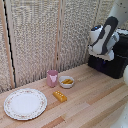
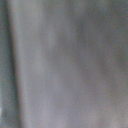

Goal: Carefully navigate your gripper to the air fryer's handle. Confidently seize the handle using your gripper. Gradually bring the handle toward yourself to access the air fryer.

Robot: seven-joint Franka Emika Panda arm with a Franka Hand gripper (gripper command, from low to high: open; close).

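Observation:
The black air fryer stands on the wooden table at the exterior view's right, partly cut off by the frame edge. The white and grey arm reaches down in front of its upper part. The gripper ends right against the air fryer's front, and its fingers do not show clearly. The handle is hidden behind the arm's hand. The wrist view shows only a blurred grey surface very close to the camera, with nothing recognisable in it.
A pink cup, a small white bowl with orange food and a yellow-orange block sit mid-table. A large patterned plate lies at the exterior view's left. A woven screen stands behind the table.

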